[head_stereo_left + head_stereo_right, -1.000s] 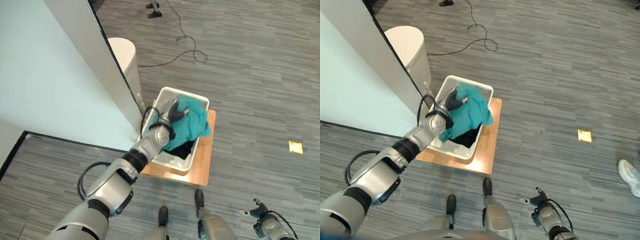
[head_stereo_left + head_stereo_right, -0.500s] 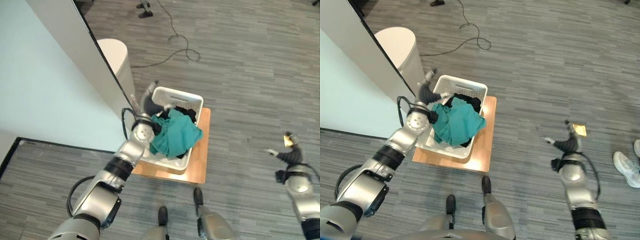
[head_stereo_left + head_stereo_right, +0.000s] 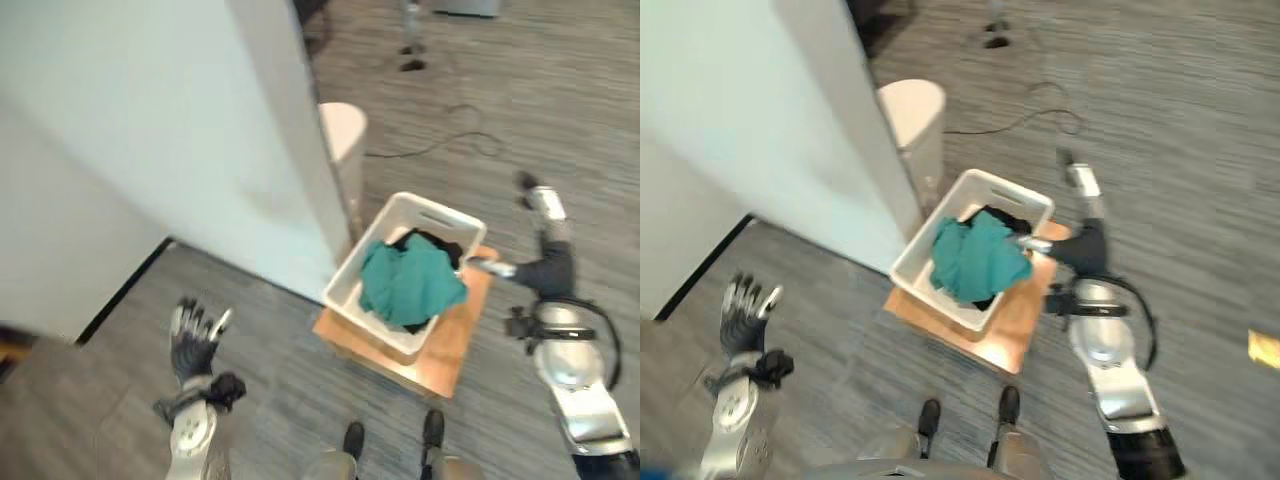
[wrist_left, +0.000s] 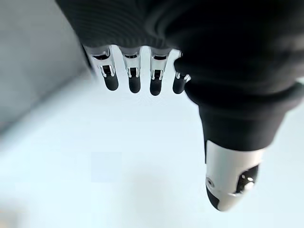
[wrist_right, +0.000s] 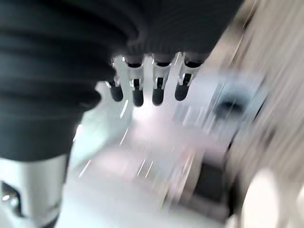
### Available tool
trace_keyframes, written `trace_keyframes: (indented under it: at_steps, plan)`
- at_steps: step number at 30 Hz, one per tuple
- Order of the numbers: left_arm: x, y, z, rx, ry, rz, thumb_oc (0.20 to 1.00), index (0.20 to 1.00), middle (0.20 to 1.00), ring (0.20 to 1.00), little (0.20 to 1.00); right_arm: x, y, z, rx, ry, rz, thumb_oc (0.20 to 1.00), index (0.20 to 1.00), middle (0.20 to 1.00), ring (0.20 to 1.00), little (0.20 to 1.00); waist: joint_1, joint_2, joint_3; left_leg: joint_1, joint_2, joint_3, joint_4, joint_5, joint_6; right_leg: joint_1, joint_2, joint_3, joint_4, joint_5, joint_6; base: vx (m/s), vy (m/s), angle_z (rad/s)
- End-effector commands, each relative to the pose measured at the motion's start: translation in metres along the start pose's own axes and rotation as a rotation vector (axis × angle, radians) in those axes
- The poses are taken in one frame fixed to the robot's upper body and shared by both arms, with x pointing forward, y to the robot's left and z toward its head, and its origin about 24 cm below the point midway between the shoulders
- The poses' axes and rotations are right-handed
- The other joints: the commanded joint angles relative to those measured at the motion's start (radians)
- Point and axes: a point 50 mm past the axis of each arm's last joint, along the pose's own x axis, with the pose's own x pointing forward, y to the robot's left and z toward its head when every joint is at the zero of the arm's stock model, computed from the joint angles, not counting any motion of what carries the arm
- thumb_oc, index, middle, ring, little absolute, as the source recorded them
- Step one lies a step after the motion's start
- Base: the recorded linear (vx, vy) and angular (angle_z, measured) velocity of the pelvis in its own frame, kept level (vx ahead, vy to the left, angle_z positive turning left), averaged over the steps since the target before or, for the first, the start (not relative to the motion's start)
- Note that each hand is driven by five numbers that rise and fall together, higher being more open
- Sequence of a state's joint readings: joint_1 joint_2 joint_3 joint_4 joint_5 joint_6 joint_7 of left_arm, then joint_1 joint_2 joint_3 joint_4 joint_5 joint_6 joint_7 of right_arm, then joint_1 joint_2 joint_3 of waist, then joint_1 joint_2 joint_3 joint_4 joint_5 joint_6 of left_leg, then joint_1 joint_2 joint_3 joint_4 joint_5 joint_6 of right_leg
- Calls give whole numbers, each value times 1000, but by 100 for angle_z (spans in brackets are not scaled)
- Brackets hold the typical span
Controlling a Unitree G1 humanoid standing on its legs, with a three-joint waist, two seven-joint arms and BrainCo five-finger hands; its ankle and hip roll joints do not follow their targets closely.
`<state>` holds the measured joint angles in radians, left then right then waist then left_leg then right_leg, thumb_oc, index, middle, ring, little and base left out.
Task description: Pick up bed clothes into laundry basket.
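Nearest us, our left hand (image 3: 192, 345) is held high over the grey floor (image 3: 270, 400), fingers spread and straight, holding nothing; its wrist view shows them straight before a pale surface. Our right hand (image 3: 1085, 215) is raised just beside the basket's (image 3: 940, 296) right side, fingers extended, thumb pointing toward the basket, empty too. Between the two hands sits the white basket on a low wooden board (image 3: 440, 365). A teal cloth (image 3: 405, 285) lies heaped inside it, on top of a black cloth (image 3: 432, 243) that shows at the far end. A pale wall (image 3: 150, 150) runs just beside the basket's left. Beyond stand a cream bin (image 3: 912, 110) and a black cord (image 3: 455, 135) on the floor.
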<state>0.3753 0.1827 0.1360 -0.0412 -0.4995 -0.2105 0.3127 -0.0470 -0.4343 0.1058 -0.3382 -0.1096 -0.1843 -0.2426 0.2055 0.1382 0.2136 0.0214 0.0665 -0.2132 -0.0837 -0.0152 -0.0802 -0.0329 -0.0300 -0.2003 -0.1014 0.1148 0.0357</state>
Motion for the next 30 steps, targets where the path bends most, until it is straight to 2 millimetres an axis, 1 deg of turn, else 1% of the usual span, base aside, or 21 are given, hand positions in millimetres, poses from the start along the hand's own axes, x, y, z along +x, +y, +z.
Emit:
trace_keyframes:
  at_steps: [1,3,4,5,7,11,12,14,15,19,20,21,22,23,24,25,26,27,28,29,30]
  plan:
    - [23,-16,28,-65,-156,-72,1000,1000,1000,1000,1000,1,-20,4,-67,-37,-49,1000,1000,1000,1000,1000,12,-42,15,-108,31,107,41,83,-55,95,-103,-56,14,-177,66,-247,-89,108]
    - [22,-12,25,-80,-155,-46,1000,1000,1000,1000,1000,4,-19,3,-70,-33,-77,1000,1000,1000,1000,1000,-7,-57,28,-137,98,342,107,65,-39,99,-145,-171,14,-167,78,-250,-90,189]
    - [22,-12,26,-80,-156,-46,1000,1000,1000,1000,1000,5,-19,3,-70,-34,-77,1000,1000,1000,1000,1000,-9,-57,28,-143,97,341,111,66,-37,96,-146,-172,14,-163,78,-294,-106,317]
    - [21,-9,27,-91,-161,-38,1000,1000,1000,1000,1000,4,-19,3,-62,-22,-114,1000,1000,1000,1000,1000,-39,-66,19,-119,162,506,163,43,-33,109,-159,-258,14,-167,73,-165,-72,284]
    - [22,-10,30,-91,-169,-37,1000,1000,1000,1000,1000,0,-23,-1,-59,9,-165,1000,1000,1000,1000,1000,-63,-69,-1,-74,218,609,187,28,-51,129,-173,-326,21,-181,66,-166,-34,181]
    - [25,-25,38,-75,-181,-120,1000,1000,1000,1000,1000,-10,-33,-11,-62,83,-256,1000,1000,1000,1000,1000,-149,-77,-49,35,349,891,129,106,-73,164,-203,-521,39,-152,41,-151,83,239]
    - [25,-27,41,-70,-184,-141,1000,1000,1000,1000,1000,-14,-32,-14,-55,107,-260,1000,1000,1000,1000,1000,-161,-74,-66,58,354,918,95,123,-78,171,-208,-553,52,-148,41,-13,137,230]
    - [23,-27,44,-64,-196,-149,1000,1000,1000,1000,1000,-16,-29,-17,-34,127,-251,1000,1000,1000,1000,1000,-165,-69,-82,61,335,899,64,133,-76,181,-212,-574,69,-147,51,107,160,186]
    - [21,-26,45,-78,-192,-153,1000,1000,1000,1000,1000,-16,-19,-22,10,158,-218,1000,1000,1000,1000,1000,-149,-70,-97,55,300,865,47,126,-71,191,-237,-587,94,-132,66,138,221,98]
    - [21,-28,51,-103,-202,-165,1000,1000,1000,1000,1000,-12,-3,-26,61,178,-160,1000,1000,1000,1000,1000,-128,-80,-94,36,247,827,36,99,-38,193,-306,-626,175,-119,85,85,247,91]
    - [23,-41,58,-123,-230,-212,1000,1000,1000,1000,1000,-3,16,-19,99,143,-68,1000,1000,1000,1000,1000,-127,-95,-65,23,163,727,12,48,10,134,-418,-553,409,-59,138,146,324,36]
    - [25,-47,61,-115,-248,-235,1000,1000,1000,1000,1000,0,19,-19,100,132,-57,1000,1000,1000,1000,1000,-137,-106,-56,8,139,687,8,32,23,99,-426,-455,455,-65,157,187,323,184]
    - [27,-59,64,-112,-258,-282,1000,1000,1000,1000,1000,5,18,-17,96,115,-59,1000,1000,1000,1000,1000,-154,-114,-49,-9,121,635,7,33,27,52,-384,-314,474,-116,135,60,106,270]
    - [28,-68,64,-116,-261,-312,1000,1000,1000,1000,1000,4,18,-19,94,127,-54,1000,1000,1000,1000,1000,-171,-114,-30,-26,106,590,9,58,36,19,-300,-183,447,-172,107,125,71,299]
    - [29,-74,66,-122,-270,-337,1000,1000,1000,1000,1000,5,17,-20,93,129,-58,1000,1000,1000,1000,1000,-180,-113,-18,-41,82,529,9,63,40,2,-225,-64,425,-212,106,86,53,165]
    - [30,-75,66,-123,-271,-338,1000,1000,1000,1000,1000,6,17,-20,92,128,-59,1000,1000,1000,1000,1000,-181,-113,-16,-40,82,528,10,61,40,2,-227,-65,429,-217,106,208,57,245]
    - [28,-86,63,-123,-261,-388,1000,1000,1000,1000,1000,7,17,-18,98,119,-63,1000,1000,1000,1000,1000,-204,-112,9,-49,21,397,4,54,57,-28,-120,120,425,-261,82,310,8,287]
    - [27,-92,65,-105,-273,-429,1000,1000,1000,1000,1000,8,19,-17,106,109,-52,1000,1000,1000,1000,1000,-220,-119,21,-45,-24,299,0,47,64,-44,-67,239,377,-267,60,413,-20,367]
    - [28,-95,67,-87,-280,-451,1000,1000,1000,1000,1000,8,20,-17,113,110,-47,1000,1000,1000,1000,1000,-231,-125,24,-40,-47,249,-4,41,66,-58,-40,308,336,-262,53,259,-64,241]
    - [28,-95,67,-87,-281,-451,1000,1000,1000,1000,1000,8,20,-17,113,109,-47,1000,1000,1000,1000,1000,-232,-123,24,-44,-45,248,-4,45,65,-58,-38,306,330,-254,53,203,-75,217]
    - [29,-98,66,-75,-275,-470,1000,1000,1000,1000,1000,8,21,-19,123,120,-35,1000,1000,1000,1000,1000,-246,-135,27,-42,-80,174,-4,40,70,-95,22,423,258,-208,45,165,-57,197]
